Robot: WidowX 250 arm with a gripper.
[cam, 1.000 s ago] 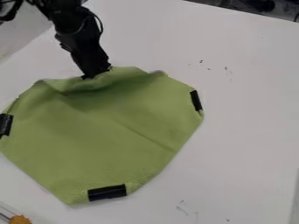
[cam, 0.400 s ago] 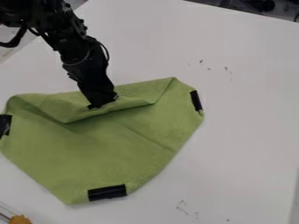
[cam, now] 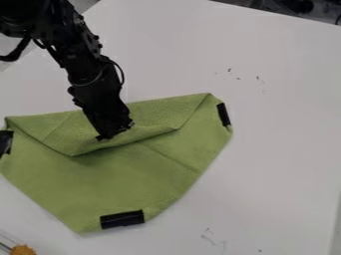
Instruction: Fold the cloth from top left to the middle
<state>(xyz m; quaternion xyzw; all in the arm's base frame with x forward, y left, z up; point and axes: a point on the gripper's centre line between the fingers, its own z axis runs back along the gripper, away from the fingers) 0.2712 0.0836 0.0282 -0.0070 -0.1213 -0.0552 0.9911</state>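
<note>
The green cloth (cam: 133, 179) lies on the white worktop (cam: 279, 129), left of the middle of the view. Its upper part is folded over towards the middle as a wide flap (cam: 67, 132), with a long fold along the top. The arm (cam: 83, 64) comes in from the upper left, and the gripper (cam: 113, 134) slants down over the flap, its jaws clamped on the flap's free edge. A thin crease runs from below the flap towards the cloth's right edge. Three black strips sit at the cloth's borders: a left strip (cam: 6, 142), a right strip (cam: 224, 114) and a lower strip (cam: 122, 219). An orange thing (cam: 23, 250) is in the lower left corner, and small dark marks (cam: 230, 69) dot the worktop, right of the arm
</note>
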